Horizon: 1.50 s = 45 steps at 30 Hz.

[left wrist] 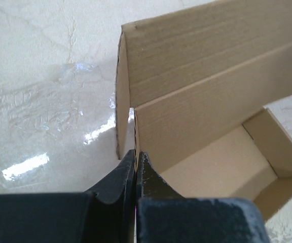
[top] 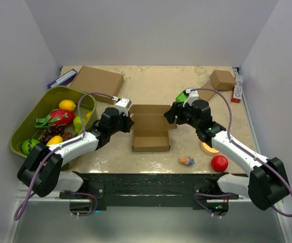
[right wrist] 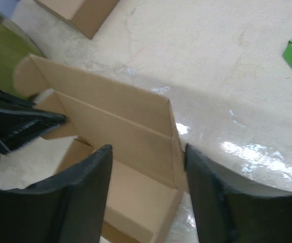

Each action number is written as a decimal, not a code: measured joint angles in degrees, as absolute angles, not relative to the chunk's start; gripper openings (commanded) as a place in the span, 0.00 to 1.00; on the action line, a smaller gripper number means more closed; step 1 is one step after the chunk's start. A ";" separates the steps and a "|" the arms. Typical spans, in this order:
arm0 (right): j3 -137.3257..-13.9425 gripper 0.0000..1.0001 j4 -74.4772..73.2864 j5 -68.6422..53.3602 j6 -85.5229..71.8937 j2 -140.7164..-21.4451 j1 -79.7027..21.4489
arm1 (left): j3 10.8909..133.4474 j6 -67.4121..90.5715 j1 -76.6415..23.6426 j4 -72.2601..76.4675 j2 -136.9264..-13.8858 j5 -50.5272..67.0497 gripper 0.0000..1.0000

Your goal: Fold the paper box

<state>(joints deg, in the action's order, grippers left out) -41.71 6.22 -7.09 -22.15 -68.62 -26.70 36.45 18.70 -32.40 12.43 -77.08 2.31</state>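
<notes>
We see the paper box [top: 151, 124] in plain brown on a beige, marble-veined desk [top: 161, 83], with an olive-green basket [top: 17, 135] to the box's left and a red ball [top: 219, 163] to its right.

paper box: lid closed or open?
Open: on the paper box the back panel stands upright, empty inside showing; left gripper pinches the panel's left edge.

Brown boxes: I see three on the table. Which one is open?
The paper box in the middle: its inside shows, with flaps standing up. The larger box at the back left and the small cube at the back right are closed.
</notes>
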 measured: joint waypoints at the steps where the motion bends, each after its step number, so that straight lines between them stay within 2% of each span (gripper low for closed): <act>1: -41.76 0.86 5.37 -6.79 -22.02 -68.42 -26.72 | 36.47 17.85 -32.42 12.47 -76.64 2.13 0.00; 6: -41.60 0.93 1.89 -5.17 -21.26 -65.65 -26.72 | 36.49 13.74 -32.64 12.64 -74.48 1.37 0.00; 15: -40.03 0.90 2.39 -3.81 -19.88 -68.69 -26.72 | 36.49 9.85 -32.67 12.88 -73.21 1.21 0.00; 18: -39.94 0.76 2.94 -4.01 -19.40 -70.70 -26.72 | 36.49 9.45 -32.67 12.95 -73.17 1.23 0.00; 19: -39.94 0.66 3.14 -4.05 -19.20 -71.24 -26.72 | 36.49 9.37 -32.64 12.99 -73.17 1.26 0.00; 22: -39.94 0.56 3.77 -4.29 -18.79 -72.05 -26.72 | 36.49 9.39 -32.67 13.32 -73.17 1.23 0.00; 23: -39.94 0.46 3.95 -4.54 -18.87 -72.05 -26.72 | 36.49 9.39 -32.67 13.45 -73.17 1.23 0.00; 26: -39.94 0.29 4.89 -5.54 -18.96 -72.03 -26.70 | 36.49 9.43 -32.64 14.15 -73.19 1.17 0.00; 27: -39.94 0.17 5.10 -5.76 -19.05 -72.03 -26.72 | 36.49 9.43 -32.64 14.46 -73.28 1.17 0.00; 35: -39.97 0.06 7.16 -3.42 -21.56 -72.88 -29.54 | 38.02 11.38 -34.04 16.88 -77.14 -3.44 0.00; 39: -41.43 0.01 7.38 4.54 -22.50 -74.72 -33.74 | 41.93 11.25 -36.80 17.39 -81.80 -10.87 0.00; 45: -42.50 0.00 10.94 15.66 -23.57 -77.69 -36.64 | 44.49 10.24 -40.12 23.33 -87.31 -22.11 0.00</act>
